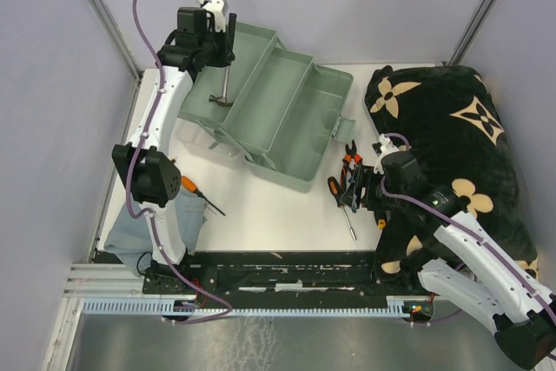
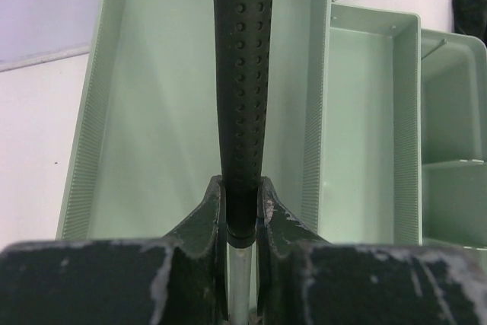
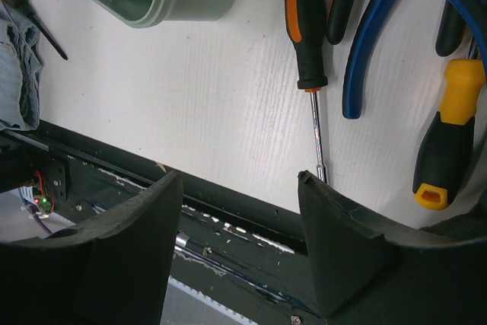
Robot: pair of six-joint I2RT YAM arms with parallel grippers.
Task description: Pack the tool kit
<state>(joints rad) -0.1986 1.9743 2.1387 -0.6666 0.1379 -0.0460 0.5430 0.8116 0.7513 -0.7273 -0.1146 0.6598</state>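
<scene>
Altogether: one toolbox point(image 1: 287, 119); one hammer point(image 1: 226, 80); two orange-black screwdrivers point(image 1: 189, 187) point(image 3: 306, 28)

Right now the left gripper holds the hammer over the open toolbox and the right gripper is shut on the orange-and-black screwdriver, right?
Not quite. The right gripper is open, not shut on the orange-and-black screwdriver, which lies loose on the table; the right wrist view shows it. The left gripper does hold the hammer over the open toolbox.

We see a white table point(image 1: 269, 215) carrying an open grey-green toolbox point(image 1: 287, 119) far middle, a black flowered blanket point(image 1: 460, 136) right, a folded grey-blue cloth point(image 1: 117, 236) beside an orange-and-black screwdriver point(image 1: 198, 194) near left, and pliers point(image 1: 352, 162) touching a second screwdriver point(image 1: 340, 202) near right.
</scene>
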